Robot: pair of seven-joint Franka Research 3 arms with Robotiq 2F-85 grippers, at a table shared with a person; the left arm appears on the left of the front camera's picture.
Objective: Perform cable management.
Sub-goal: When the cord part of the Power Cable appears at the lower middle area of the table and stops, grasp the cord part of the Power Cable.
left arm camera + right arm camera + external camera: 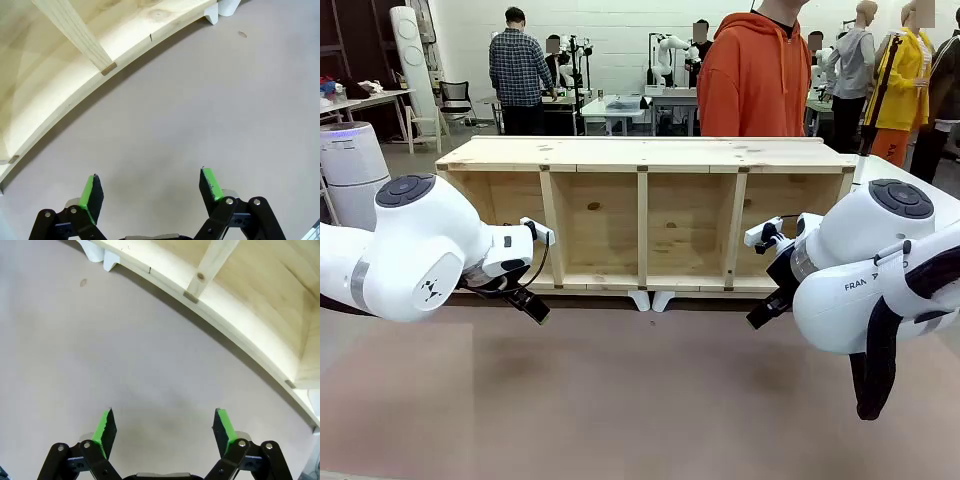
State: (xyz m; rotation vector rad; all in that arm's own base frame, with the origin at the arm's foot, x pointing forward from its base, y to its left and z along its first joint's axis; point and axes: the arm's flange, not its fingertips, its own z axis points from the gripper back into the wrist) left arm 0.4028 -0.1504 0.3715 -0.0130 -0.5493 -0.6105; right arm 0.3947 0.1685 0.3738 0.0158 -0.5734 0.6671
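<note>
The thin black cable loops by my left wrist. My left gripper [535, 308] hangs just above the brown table [640, 400], in front of the left end of the wooden shelf [645, 152]. In the left wrist view the left gripper [150, 182] is open, with bare tabletop between its green pads [89, 194]. My right gripper [760, 312] hangs low before the shelf's right end. The right wrist view has the right gripper [164, 420] open as well, holding nothing.
The long shelf lies across the table's far half, its open compartments facing me. Two small white pieces [650, 299] sit under the middle of its front edge. A person in an orange hoodie [760, 75] stands behind the shelf.
</note>
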